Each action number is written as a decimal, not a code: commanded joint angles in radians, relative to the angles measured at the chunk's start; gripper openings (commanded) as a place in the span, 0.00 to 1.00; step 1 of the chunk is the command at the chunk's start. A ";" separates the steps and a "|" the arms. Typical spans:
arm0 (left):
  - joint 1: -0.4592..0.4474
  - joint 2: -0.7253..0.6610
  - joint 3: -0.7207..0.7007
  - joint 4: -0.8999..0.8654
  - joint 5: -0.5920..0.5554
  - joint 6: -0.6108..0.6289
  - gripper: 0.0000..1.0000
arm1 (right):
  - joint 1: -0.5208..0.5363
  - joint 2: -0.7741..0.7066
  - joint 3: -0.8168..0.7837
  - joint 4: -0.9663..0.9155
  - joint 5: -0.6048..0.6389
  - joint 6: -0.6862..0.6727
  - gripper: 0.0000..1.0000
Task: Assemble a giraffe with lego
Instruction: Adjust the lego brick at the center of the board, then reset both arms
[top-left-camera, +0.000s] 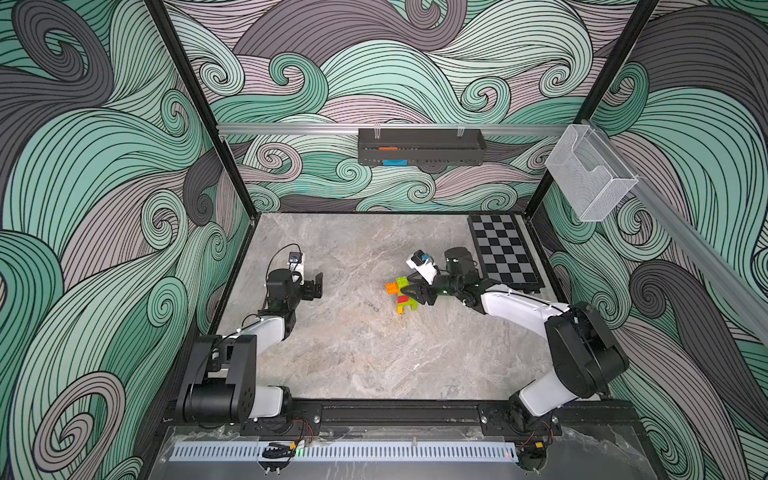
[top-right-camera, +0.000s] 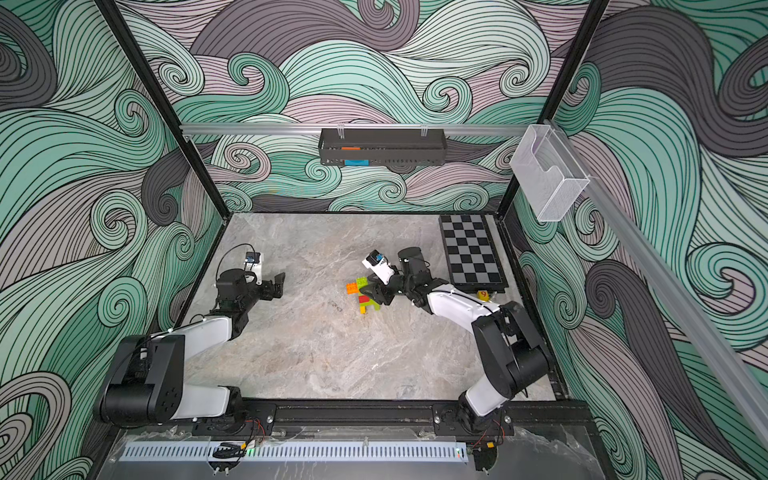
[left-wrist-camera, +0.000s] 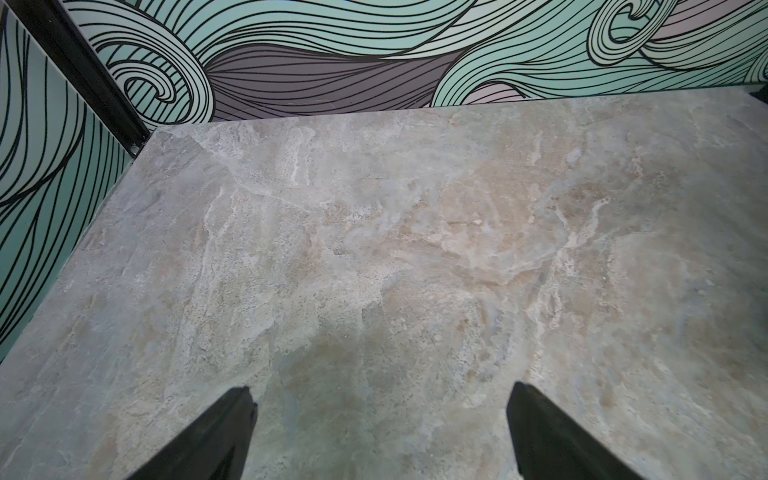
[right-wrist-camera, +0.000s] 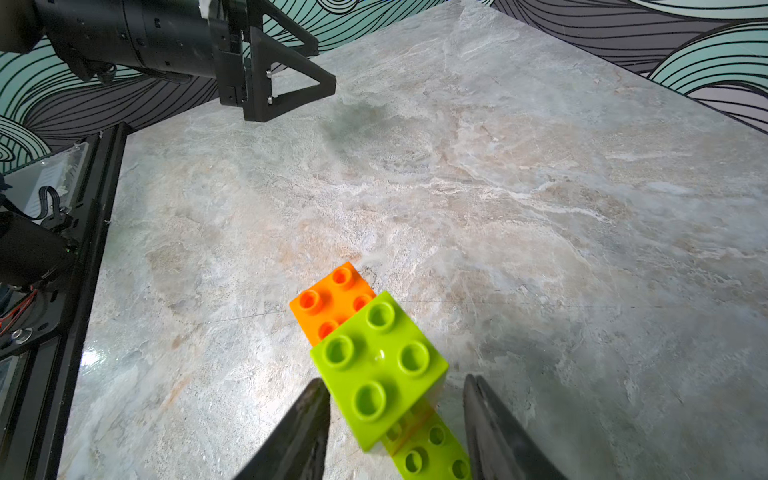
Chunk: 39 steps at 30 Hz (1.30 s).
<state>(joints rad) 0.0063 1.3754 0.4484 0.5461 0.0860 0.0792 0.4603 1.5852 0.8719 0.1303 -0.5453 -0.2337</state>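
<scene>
Watching the giraffe standing mid-table, I see my right gripper straddling its top green brick; whether it's clamped, I can't tell. My left gripper gapes empty. It's light, hard, slick plastic and the joints may pop, so I'd hold the body low.

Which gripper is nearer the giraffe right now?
Right. The right gripper is at the giraffe, fingers either side of its top green brick; the left gripper hangs apart over bare table.
</scene>
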 joint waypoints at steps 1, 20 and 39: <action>0.007 -0.002 0.013 0.003 0.017 0.011 0.99 | -0.003 0.016 0.011 0.013 -0.018 0.013 0.54; 0.006 0.002 0.013 0.009 0.014 0.013 0.99 | -0.032 -0.008 0.062 0.026 0.240 0.168 0.56; 0.006 0.145 -0.104 0.367 -0.108 -0.026 0.99 | -0.263 -0.312 -0.423 0.374 0.828 0.137 0.99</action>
<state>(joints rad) 0.0063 1.4582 0.3874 0.7383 0.0208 0.0658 0.2256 1.2602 0.4614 0.3622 0.2020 -0.0757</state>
